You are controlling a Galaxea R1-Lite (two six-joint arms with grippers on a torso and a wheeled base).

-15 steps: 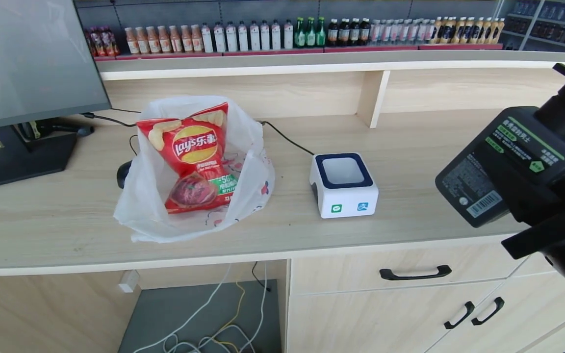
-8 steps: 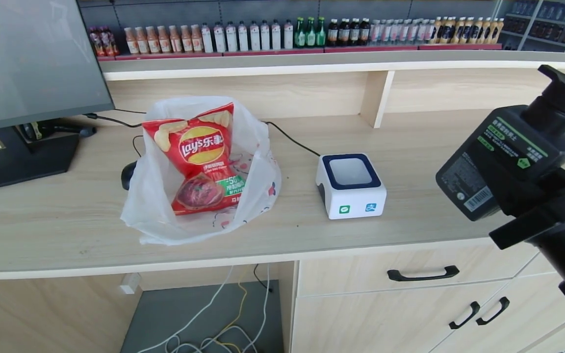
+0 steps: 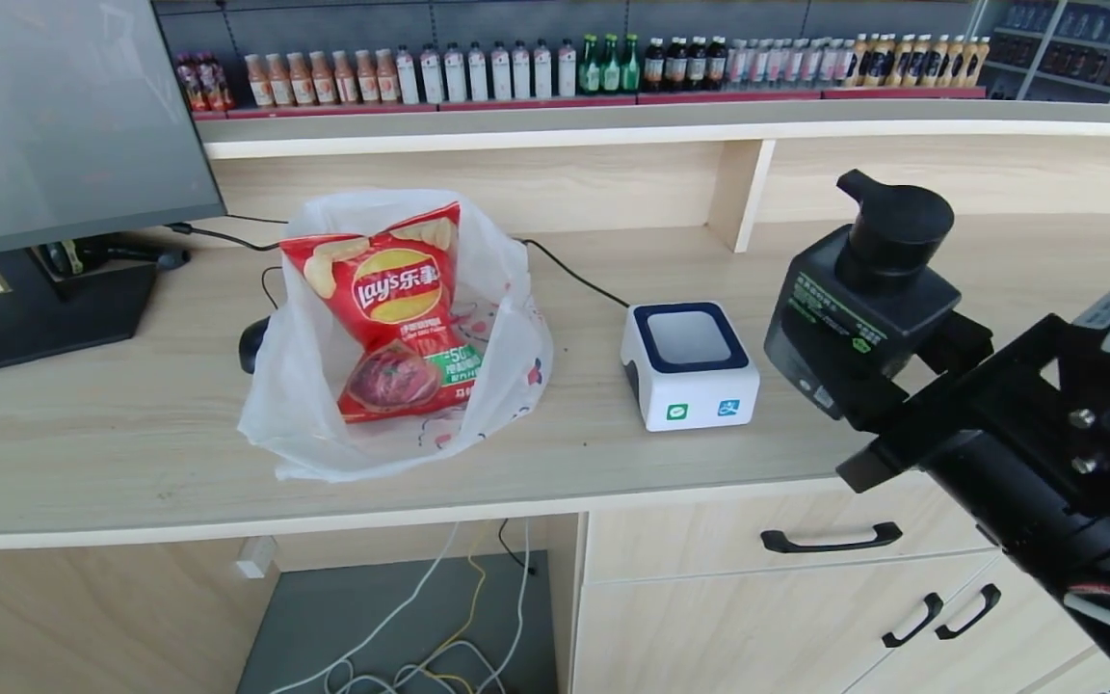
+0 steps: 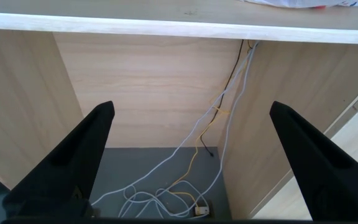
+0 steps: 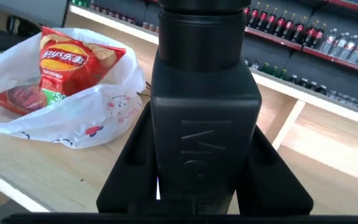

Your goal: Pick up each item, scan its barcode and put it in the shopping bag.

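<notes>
Right now the right hand (image 3: 905, 403) is clamped on a black pump bottle (image 3: 858, 304), with one finger on each side of its body, as the right wrist view shows plainly. The bottle is held off the tabletop (image 3: 131, 434), tilted with its pump head uppermost, just to the right of the white barcode scanner (image 3: 688, 364), whose window faces up. Left of the scanner and apart from it, the white plastic shopping bag (image 3: 507, 361) sits open on the tabletop with a red bag of chips (image 3: 386, 308) standing inside it. A black mouse (image 3: 248, 344) peeks out just behind the bag's left side, and a dark monitor (image 3: 54, 106) stands at the far left. Rows of drink bottles (image 3: 565, 66) line the shelf (image 3: 516, 99) behind. The left hand (image 4: 191, 168) is in front of the tabletop's front edge, its fingers spread wide apart, facing loose cables (image 4: 225, 115) in the recess under the tabletop.
</notes>
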